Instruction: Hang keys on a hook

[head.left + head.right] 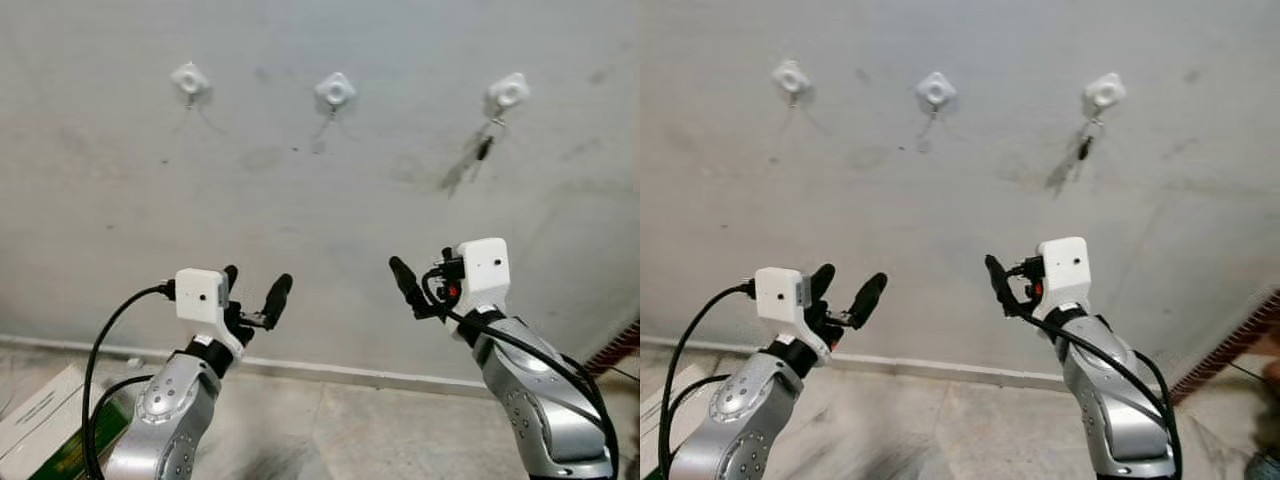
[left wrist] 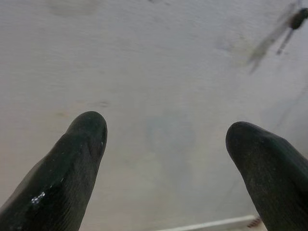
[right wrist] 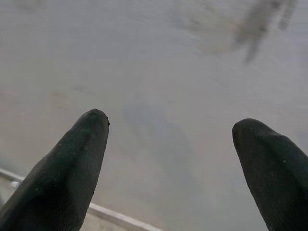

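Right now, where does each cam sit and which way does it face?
Left eye: head, facing grey wall with three white hooks, small dark keys on the right one; both silver arms.
Right eye: same scene, offset.
Left wrist: along left gripper, open, at wall and keys.
Right wrist: along right gripper, open, at wall.

three wall hooks (image 1: 336, 91) – one key set (image 1: 485, 147) – two grippers (image 1: 255, 288)

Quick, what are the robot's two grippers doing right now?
Left gripper: open, holding nothing.
Right gripper: open, holding nothing.
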Available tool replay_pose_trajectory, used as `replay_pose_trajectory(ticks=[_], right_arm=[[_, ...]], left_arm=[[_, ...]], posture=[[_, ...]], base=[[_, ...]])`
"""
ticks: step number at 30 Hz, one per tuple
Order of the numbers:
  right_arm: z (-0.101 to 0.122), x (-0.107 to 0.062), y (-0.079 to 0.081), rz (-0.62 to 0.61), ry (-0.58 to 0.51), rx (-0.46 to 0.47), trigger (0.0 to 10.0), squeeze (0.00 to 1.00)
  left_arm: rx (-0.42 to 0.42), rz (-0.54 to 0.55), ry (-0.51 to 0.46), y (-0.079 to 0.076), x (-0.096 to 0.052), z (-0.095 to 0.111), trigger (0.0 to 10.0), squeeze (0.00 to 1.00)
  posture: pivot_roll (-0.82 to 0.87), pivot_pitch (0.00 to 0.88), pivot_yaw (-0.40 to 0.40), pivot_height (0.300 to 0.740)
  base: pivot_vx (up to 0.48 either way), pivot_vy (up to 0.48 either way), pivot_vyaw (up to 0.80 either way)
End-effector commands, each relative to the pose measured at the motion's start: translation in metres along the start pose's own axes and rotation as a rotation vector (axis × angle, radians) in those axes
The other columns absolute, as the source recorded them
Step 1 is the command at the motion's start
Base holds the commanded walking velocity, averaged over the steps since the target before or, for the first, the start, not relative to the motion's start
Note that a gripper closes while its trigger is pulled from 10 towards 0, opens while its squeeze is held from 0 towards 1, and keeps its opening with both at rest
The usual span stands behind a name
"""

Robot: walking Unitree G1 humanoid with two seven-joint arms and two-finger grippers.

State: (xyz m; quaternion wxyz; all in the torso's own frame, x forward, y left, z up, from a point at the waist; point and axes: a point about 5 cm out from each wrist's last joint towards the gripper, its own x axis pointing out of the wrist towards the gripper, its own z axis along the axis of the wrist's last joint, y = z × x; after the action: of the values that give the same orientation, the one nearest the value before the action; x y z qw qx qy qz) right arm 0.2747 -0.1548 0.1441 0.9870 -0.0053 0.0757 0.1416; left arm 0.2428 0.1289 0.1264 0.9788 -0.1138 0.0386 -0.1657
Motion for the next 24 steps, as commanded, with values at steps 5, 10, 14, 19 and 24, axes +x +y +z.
replay_pose_trajectory(ticks=[5,10,14,19,24], right_arm=[[0.0068,0.0011,0.0024,0.009,-0.009,-0.014,10.0,0.0],[0.0079,0.0033,0.0042,0.01,-0.014,-0.024,10.0,0.0],[0.0082,0.0044,0.0037,-0.009,-0.01,0.01,10.0,0.0],[0.0087,0.0037,0.0023,-0.018,-0.016,0.039,10.0,0.0],[0.0079,0.0038,0.0013,-0.025,-0.015,0.046,10.0,0.0]], left_arm=[[-0.005,0.003,0.019,-0.0004,0.0013,-0.0022,10.0,0.0],[-0.006,0.01,0.018,0.0008,0.0035,-0.0011,10.0,0.0],[-0.021,0.011,0.019,-0.0002,0.0049,0.0,10.0,0.0],[-0.03,0.013,0.019,0.0009,0.0069,0.0002,10.0,0.0],[-0.012,0.011,0.017,0.0022,0.0086,0.0014,10.0,0.0]], posture=[[0.0,0.0,0.007,0.74],[0.0,0.0,0.008,0.74],[-0.01,0.0,0.016,0.74],[-0.01,0.0,0.019,0.74],[-0.01,0.0,0.019,0.74]], base=[[0.0,0.0,-0.76],[0.0,0.0,-0.77],[0.0,0.0,-0.76],[0.0,0.0,-0.29],[0.0,0.0,0.0]])
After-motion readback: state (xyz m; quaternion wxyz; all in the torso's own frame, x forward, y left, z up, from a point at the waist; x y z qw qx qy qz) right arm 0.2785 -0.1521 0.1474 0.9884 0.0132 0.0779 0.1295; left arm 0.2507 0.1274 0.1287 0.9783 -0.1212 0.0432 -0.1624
